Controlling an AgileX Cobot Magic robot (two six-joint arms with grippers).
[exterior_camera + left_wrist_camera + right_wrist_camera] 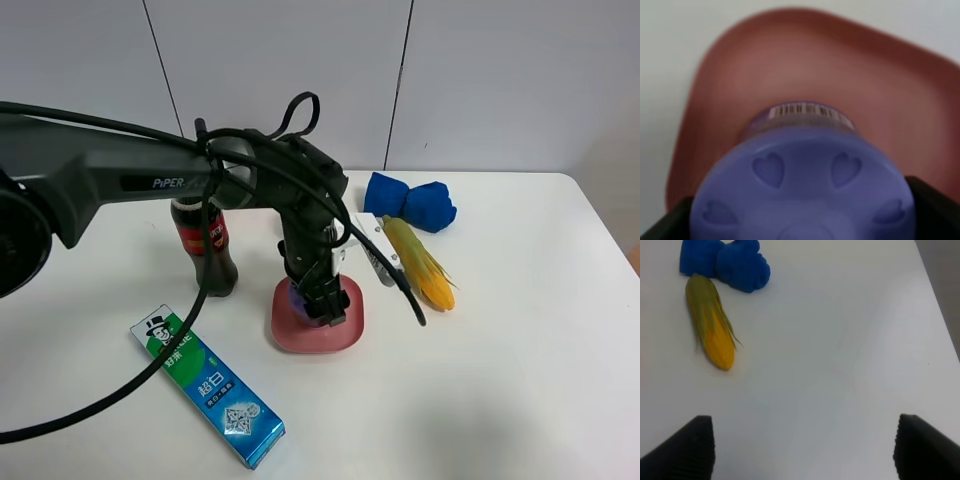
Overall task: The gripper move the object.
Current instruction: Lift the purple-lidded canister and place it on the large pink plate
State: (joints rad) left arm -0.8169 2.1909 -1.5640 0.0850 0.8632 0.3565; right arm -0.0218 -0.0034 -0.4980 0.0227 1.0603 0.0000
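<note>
The lavender-purple round container (805, 185) has heart-shaped dimples on its lid and a barcode on its side. It sits between the black jaws of my left gripper (320, 300), whose fingers (935, 205) press its sides. It is over the pink square plate (345, 335), which also shows in the left wrist view (790, 65). In the exterior high view only a sliver of the container (297, 297) shows beside the gripper. I cannot tell whether it touches the plate. My right gripper (802, 450) is open and empty over bare table, out of the exterior high view.
A cola bottle (205, 240) stands left of the plate. A green toothpaste box (208, 385) lies front left. A corn cob (420, 263) and a blue cloth (410, 203) lie right of the plate.
</note>
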